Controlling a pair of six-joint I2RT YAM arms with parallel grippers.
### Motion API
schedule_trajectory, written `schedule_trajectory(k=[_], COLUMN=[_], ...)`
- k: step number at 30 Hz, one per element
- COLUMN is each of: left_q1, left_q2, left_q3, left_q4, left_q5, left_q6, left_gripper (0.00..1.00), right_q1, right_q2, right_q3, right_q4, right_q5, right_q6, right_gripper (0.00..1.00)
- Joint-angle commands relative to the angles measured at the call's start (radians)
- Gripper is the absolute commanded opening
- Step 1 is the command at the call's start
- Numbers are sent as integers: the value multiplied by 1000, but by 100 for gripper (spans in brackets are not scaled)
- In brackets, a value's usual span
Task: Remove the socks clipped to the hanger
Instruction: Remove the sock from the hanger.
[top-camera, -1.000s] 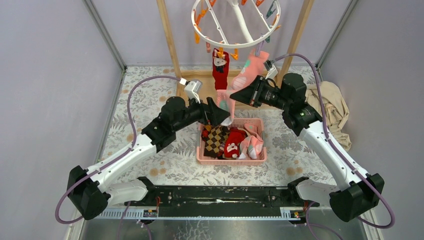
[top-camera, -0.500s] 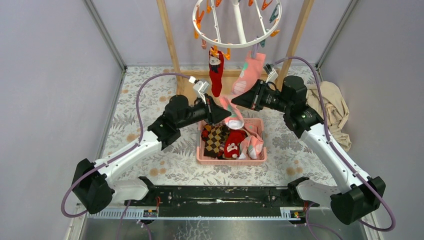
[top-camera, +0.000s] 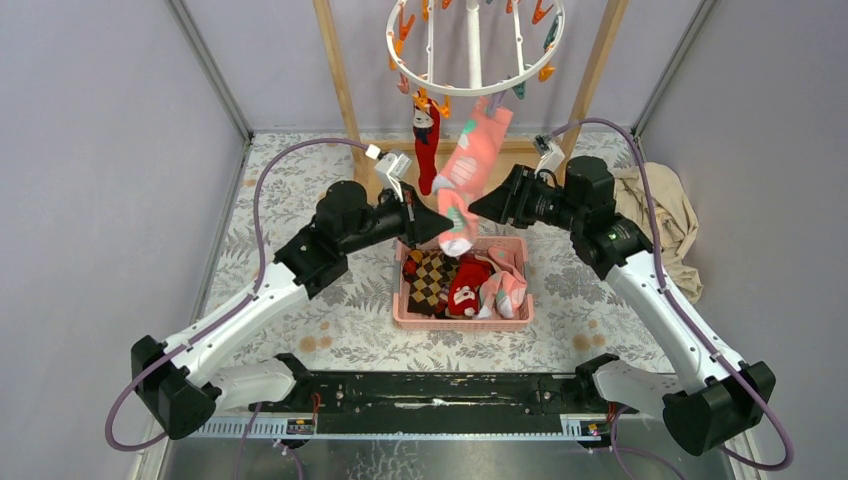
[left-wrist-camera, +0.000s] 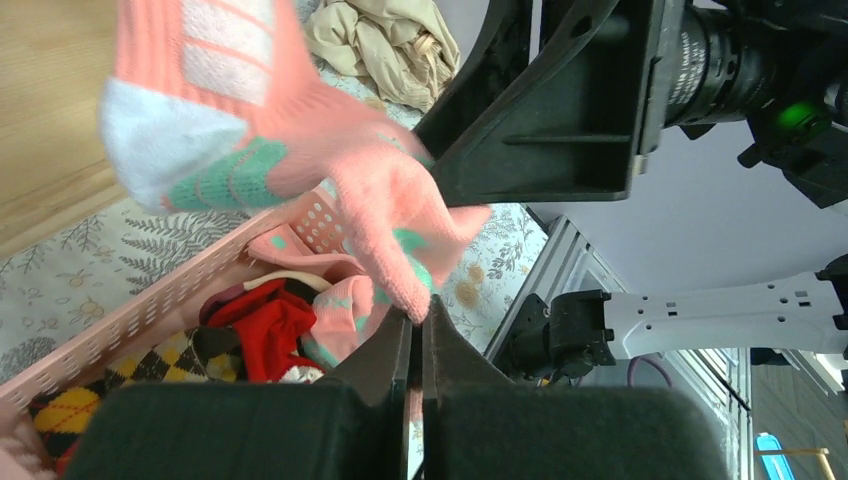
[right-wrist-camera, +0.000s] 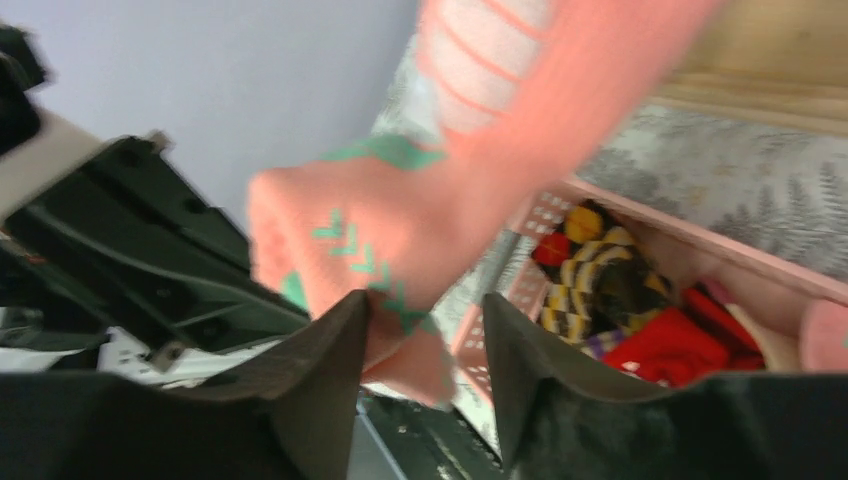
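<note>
The white ring hanger (top-camera: 475, 88) hangs at the top with orange and teal clips. Below its near rim hang a red sock (top-camera: 426, 150) and a pink sock (top-camera: 470, 160) with green patches. My left gripper (top-camera: 449, 228) is shut on the pink sock's lower tip; in the left wrist view the knit (left-wrist-camera: 400, 250) runs down into the closed left gripper (left-wrist-camera: 420, 318). My right gripper (top-camera: 476, 208) stands open just right of that sock. In the right wrist view the pink sock (right-wrist-camera: 400, 230) lies loosely between the spread fingers of the right gripper (right-wrist-camera: 428, 305).
A pink basket (top-camera: 462, 320) sits under the grippers with an argyle sock (top-camera: 428, 280), a red one (top-camera: 468, 285) and a pink one (top-camera: 508, 290). Wooden frame posts (top-camera: 338, 80) flank the hanger. A beige cloth (top-camera: 665, 215) lies at the right.
My left gripper closed on the pink sock's lower end. My right gripper let go of it, opened and moved down a little. The hanger turned a little.
</note>
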Motion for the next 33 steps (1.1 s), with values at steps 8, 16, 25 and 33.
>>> schedule_trajectory(k=[8,16,25,33], left_q1=[3,3,2,2], left_q2=[-17,3,-13,-6], left_q3=[207,289,271,294], left_q4=[-247,-320,-328,-340], left_q5=[-59,-15,5,29], left_q6=[49,62,58,53], left_gripper=[0,0,0,0], right_q1=[-4,-4,-4,-5], right_q2=[11,171,391,481], right_q3=[284,447,588,601], right_q4=[-219,-121,18,133], right_q5=[311,382,395,388], right_q6=[-226,-266,-291,-326], right_gripper=[73,73,73,79])
